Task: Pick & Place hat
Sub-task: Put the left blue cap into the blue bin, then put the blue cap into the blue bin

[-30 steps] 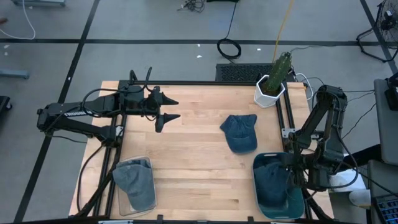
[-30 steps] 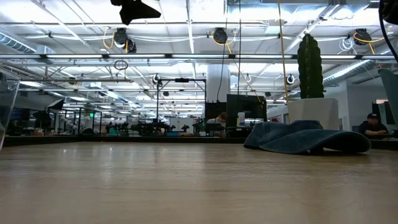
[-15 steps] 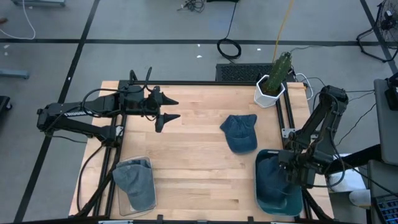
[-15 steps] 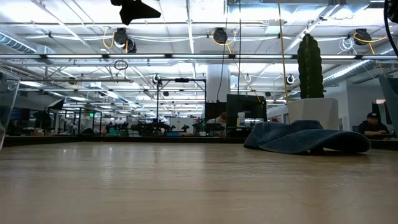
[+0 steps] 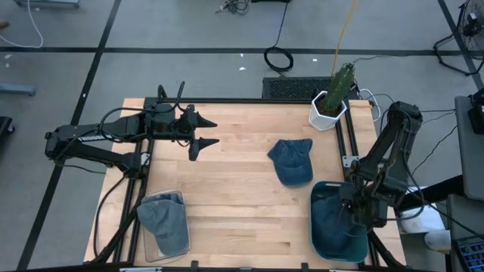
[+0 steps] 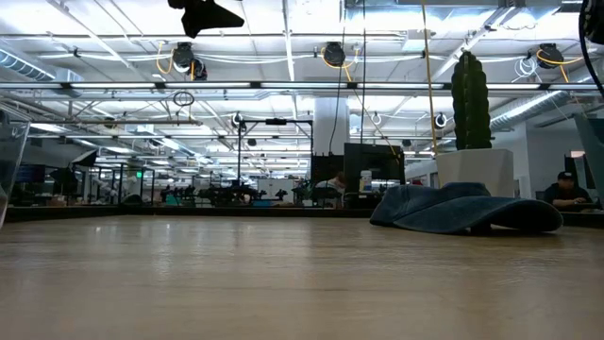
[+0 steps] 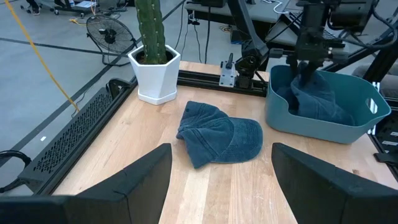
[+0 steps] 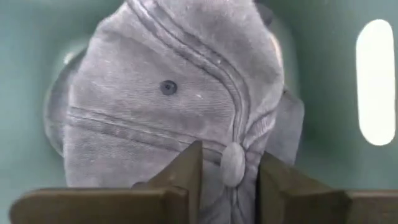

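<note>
— Right gripper (image 8: pixel 229 171)?
— Down in the teal bin (image 5: pixel 315 234) at 5 o'clock, fingers narrowly parted, letting go of the top button of the hat (image 8: pixel 168 106).
— Left gripper (image 5: pixel 203 133)?
— Spread wide, empty, hovering at 10 o'clock.

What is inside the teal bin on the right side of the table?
A blue hat lies in the bin, with the right pincer opening over its crown. The bin floor beneath it is hidden.
</note>
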You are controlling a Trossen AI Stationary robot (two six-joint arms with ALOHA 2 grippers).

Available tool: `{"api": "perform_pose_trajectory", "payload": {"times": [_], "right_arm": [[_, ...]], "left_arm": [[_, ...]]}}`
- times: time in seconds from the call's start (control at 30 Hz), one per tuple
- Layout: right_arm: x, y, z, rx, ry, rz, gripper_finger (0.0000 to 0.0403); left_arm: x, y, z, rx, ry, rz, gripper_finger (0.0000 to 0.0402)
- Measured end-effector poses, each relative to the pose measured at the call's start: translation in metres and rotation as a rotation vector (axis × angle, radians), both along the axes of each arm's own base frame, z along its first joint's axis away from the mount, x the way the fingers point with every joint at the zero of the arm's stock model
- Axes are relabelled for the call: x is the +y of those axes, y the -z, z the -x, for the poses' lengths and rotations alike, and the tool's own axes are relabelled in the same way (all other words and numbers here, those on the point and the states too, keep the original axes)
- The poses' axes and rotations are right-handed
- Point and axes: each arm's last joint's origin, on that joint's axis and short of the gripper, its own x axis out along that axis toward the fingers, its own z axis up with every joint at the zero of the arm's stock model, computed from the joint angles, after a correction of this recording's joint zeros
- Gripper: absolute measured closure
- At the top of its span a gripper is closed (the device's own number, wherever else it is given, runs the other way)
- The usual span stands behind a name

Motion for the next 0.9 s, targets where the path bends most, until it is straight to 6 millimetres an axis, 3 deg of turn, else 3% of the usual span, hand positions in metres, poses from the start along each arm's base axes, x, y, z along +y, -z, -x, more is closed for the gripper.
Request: {"api": "perform_pose_trajectory", "payload": {"times": [0.23,0.57,0.73,0.9], "right_arm": [[-0.018,-0.016,0.006,-0.075,0.009,-0.115,0.0279],[-0.047,-0.031,0.014,-0.241,0.053,-0.192,0.0277],[-0.051,-0.039,0.012,-0.437,0.041,-0.201,0.0283],[-0.032,-0.068,0.0,-0.827,-0.18,-0.244,0.0284]], "left_arm": [[0.0,0.0,0.0,0.0,0.0,0.0,0.0121],[0.0,0.0,0.0,0.0,0.0,0.0,0.0121],[0.0,0.0,0.0,0.0,0.0,0.0,0.0121],[0.0,0.0,0.0,0.0,0.0,0.0,0.0121]]}}
